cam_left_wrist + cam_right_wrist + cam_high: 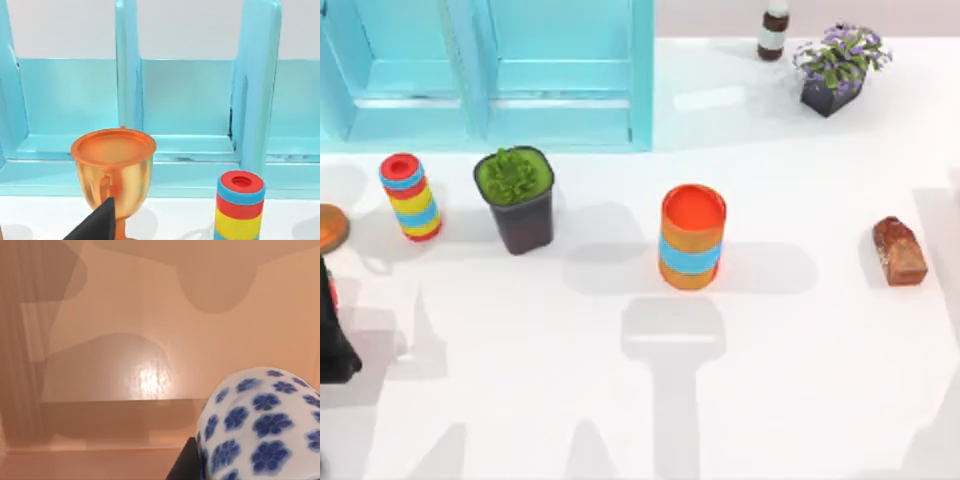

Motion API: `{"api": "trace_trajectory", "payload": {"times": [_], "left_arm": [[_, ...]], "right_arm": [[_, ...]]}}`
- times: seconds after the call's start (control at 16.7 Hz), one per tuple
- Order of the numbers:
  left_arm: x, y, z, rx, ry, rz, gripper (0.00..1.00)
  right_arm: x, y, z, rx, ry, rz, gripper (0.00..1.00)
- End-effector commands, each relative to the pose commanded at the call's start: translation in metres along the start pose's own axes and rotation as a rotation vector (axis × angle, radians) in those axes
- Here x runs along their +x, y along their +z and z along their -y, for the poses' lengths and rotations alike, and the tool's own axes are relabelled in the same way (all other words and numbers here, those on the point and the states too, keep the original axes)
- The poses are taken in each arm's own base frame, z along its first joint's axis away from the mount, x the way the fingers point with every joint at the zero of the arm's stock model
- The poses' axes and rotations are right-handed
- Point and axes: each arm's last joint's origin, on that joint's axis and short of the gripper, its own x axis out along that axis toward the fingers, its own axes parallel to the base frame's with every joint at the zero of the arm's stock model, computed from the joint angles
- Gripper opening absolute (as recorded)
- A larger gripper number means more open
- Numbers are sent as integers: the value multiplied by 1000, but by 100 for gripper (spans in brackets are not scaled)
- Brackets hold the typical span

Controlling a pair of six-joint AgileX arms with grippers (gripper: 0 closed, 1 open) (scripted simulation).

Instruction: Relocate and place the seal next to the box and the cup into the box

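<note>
the seal [899, 251] lay on the white table [790, 380] toward its right side, right of the orange cylinder [692, 237]. the cup [262, 425] sat close to the right wrist camera over a tan surface [125, 340]. the left arm [335, 335] was parked at the left edge; neither gripper's jaws could be judged.

Left arm [335, 330] low at table's left edge, dark body partly out of frame. One dark fingertip [97, 225] in left wrist view. Finger spread indeterminate.
</note>
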Motion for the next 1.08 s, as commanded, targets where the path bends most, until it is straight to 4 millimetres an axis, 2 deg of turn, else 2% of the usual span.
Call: {"api": "trace_trajectory", "payload": {"times": [0.3,0.6,1.08], "left_arm": [[0,0,0,0,0,0,100],[0,0,0,0,0,0,100],[0,0,0,0,0,0,100]], "right_arm": [[43,-2,0,-8,11,-27,0],[46,-3,-1,-12,11,-28,0],[46,-3,-1,-12,11,-28,60]]}}
